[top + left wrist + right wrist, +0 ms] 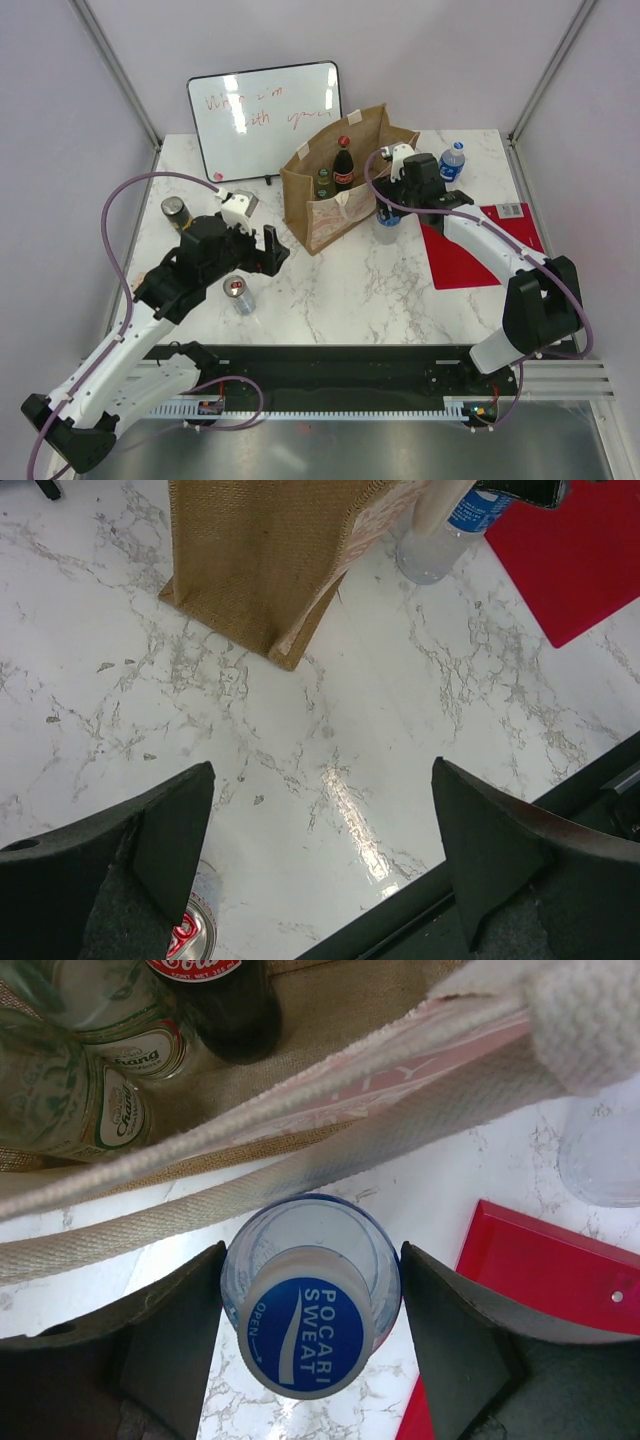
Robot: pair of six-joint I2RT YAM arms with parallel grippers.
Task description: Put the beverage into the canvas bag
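The beverage in question is judged to be the Pocari Sweat bottle (305, 1335), which stands upright on the marble surface (340, 290) just beside the canvas bag (330, 215), at its right-hand near side. In the right wrist view it is seen end-on, cap uppermost, so its long axis runs straight up toward the camera. It is bracketed by the right claw (310, 1260), whose pads are still closing on the bottle's outline from both sides; the bottle is therefore taken to be not yet pinched, and its base seems to rest on the surface. From the bottle, the bag's open mouth lies at 12 o'clock in that view and at about 10 o'clock in the top view, with a white webbing handle (330, 1150) stretched between the two. A cola bottle (343, 165) and green bottles (100, 1090) are already lodged inside. A lift clear of the rim and handle, then a short carry toward 10 o'clock, is judged to be what is called for. The left claw (322, 768) is spread wide and empty above the surface, well apart from the bottle at about 8 o'clock of the bag, so the right arm is by far the nearer.
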